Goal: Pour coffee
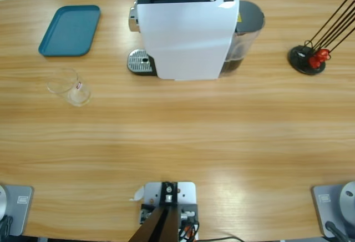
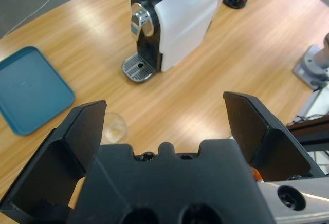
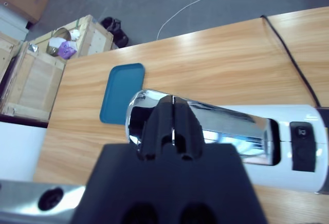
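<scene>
Left wrist view: left gripper (image 2: 164,106) is released, jaws spread wide with nothing between them, aimed down at the glass cup (image 2: 114,127) low and left of centre. Right wrist view: right gripper (image 3: 172,112) is clenched, jaws together at frame centre over the chrome lever (image 3: 226,126) of the coffee machine (image 3: 303,167); whether it touches cannot be told. No coffee is visible: the cup looks empty, well apart from the drip grate (image 2: 138,68), which is bare. Judged step: push the chrome lever down shut with the right gripper. To do well, meet the lever squarely, press gently, keep the jaws together, and push it down until it is shut. Count: two grippers, one cup, one machine, one teal tray (image 1: 70,29) upper left, and one black stand (image 1: 307,59) holding several rods.
</scene>
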Tool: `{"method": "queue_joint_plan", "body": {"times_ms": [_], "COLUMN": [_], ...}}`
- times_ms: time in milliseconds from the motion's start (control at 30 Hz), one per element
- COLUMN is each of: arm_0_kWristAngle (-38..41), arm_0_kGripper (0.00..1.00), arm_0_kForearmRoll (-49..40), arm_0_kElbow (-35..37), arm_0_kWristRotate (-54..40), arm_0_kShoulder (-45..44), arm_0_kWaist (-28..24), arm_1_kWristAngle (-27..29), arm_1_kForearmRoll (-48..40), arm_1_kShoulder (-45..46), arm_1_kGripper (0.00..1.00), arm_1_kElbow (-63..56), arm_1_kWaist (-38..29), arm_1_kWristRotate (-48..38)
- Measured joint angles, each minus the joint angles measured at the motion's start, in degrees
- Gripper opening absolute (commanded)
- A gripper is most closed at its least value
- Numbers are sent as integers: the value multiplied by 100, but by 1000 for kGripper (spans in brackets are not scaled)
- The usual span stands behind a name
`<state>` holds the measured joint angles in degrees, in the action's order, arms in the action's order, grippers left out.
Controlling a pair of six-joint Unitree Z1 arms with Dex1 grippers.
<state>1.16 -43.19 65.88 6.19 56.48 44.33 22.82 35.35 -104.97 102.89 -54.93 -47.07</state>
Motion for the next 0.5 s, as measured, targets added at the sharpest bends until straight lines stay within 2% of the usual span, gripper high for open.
{"method": "queue_joint_plan", "body": {"times_ms": [500], "arm_0_kWristAngle": [0], "arm_0_kGripper": [991], "arm_0_kForearmRoll": [-1], "arm_0_kElbow": [-57], "arm_0_kWristRotate": [0], "arm_0_kShoulder": [0], "arm_0_kWaist": [0], "arm_1_kWristAngle": [-187], "arm_1_kForearmRoll": [-1], "arm_1_kShoulder": [-254], "arm_1_kGripper": [0], "arm_1_kElbow": [53], "arm_1_kWaist": [-42], "arm_1_kWristRotate": [-92]}}
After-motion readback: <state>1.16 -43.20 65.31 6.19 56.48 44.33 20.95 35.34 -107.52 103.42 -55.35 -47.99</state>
